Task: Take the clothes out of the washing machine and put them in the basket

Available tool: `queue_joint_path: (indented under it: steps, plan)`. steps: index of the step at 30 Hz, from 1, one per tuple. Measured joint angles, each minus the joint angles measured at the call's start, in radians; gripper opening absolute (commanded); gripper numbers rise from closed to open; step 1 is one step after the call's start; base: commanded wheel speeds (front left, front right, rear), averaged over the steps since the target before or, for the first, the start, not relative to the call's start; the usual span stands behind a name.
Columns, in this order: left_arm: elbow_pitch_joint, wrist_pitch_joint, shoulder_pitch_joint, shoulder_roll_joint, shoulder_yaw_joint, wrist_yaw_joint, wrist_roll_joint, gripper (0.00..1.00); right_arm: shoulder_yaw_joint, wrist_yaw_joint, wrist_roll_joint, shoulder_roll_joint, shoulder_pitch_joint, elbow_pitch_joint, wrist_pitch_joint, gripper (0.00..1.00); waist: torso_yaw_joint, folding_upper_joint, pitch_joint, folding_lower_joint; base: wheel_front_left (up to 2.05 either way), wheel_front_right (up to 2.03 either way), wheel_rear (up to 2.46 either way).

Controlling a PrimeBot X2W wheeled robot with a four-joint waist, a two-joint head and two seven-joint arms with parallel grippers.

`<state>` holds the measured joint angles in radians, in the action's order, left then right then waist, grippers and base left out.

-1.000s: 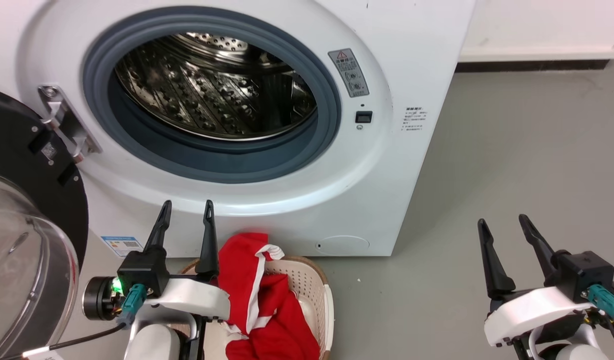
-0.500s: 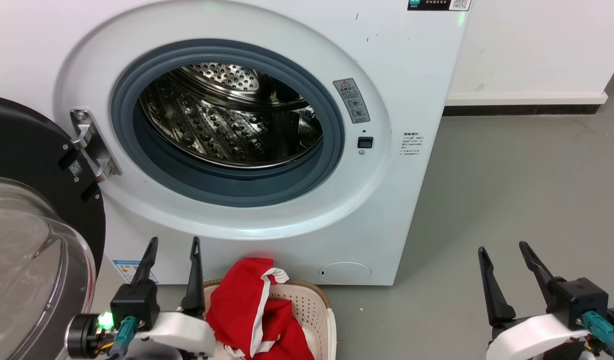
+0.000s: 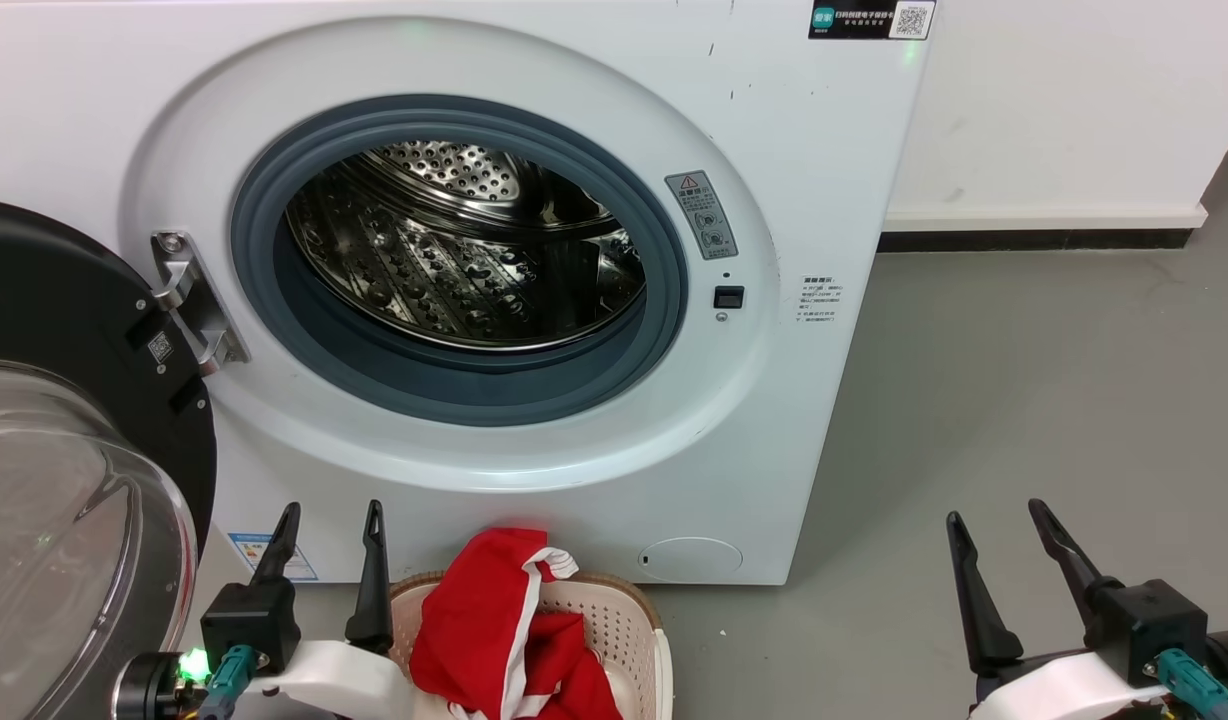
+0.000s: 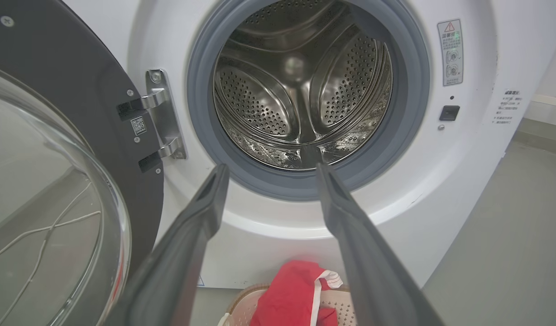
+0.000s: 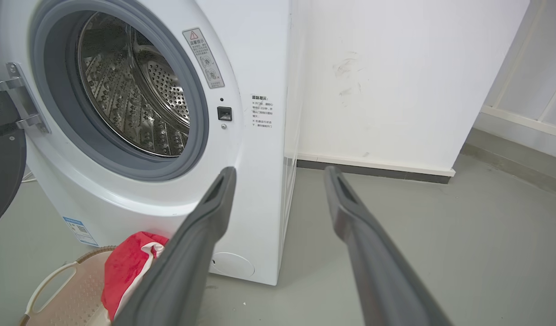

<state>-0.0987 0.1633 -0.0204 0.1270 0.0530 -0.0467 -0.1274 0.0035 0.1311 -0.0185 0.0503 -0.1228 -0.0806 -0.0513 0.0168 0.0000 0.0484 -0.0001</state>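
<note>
In the head view, the left gripper [image 3: 334,510] is seen at seven o'clock, its two dark fingers [image 3: 372,570] pointed toward twelve, spread apart and holding nothing; its white wrist is held at the nine o'clock side of the basket [image 3: 629,620]. The right gripper [image 3: 994,512] is held at five o'clock over the grey floor [image 3: 1024,400], likewise parted and empty, well apart from the basket. The clothes [image 3: 474,620] are piled in the basket at six o'clock, one red fold draped over its far rim, in front of the washing machine [image 3: 804,430], whose door [image 3: 74,330] is swung open at nine o'clock. Bare steel is shown in the drum [image 3: 454,270]. In the left wrist view, the splayed fingers are aimed at the lower edge of the grey ring [image 4: 409,136], with the clothes seen between them at six o'clock. In the right wrist view, the open fingers are levelled at the machine's front corner and the floor, with basket and clothes at seven o'clock.
</note>
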Motion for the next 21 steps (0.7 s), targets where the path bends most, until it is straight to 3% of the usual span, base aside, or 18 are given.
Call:
queue_joint_path:
  steps: [15, 16, 21]
  plan:
    - [0.018, -0.024, 0.000, 0.014, 0.012, -0.006, -0.006, 1.00, 0.018, 0.000, -0.001, 0.000, 0.008, 0.009, -0.003, 1.00, -0.007, 0.0000, -0.019, 0.0002, 0.00, 0.00, 0.00]
    - [0.018, -0.024, 0.000, 0.015, 0.013, -0.007, -0.006, 0.00, 0.019, 0.000, -0.001, 0.000, 0.009, 0.010, -0.005, 0.00, -0.007, 0.0000, -0.020, 0.0002, 0.00, 0.00, 0.00]
    - [-0.028, -0.033, -0.019, 0.003, 0.012, -0.006, -0.022, 0.00, 0.022, 0.000, -0.016, -0.001, -0.012, 0.048, -0.001, 0.00, -0.007, 0.0000, -0.020, 0.0002, 0.00, 0.00, 0.00]
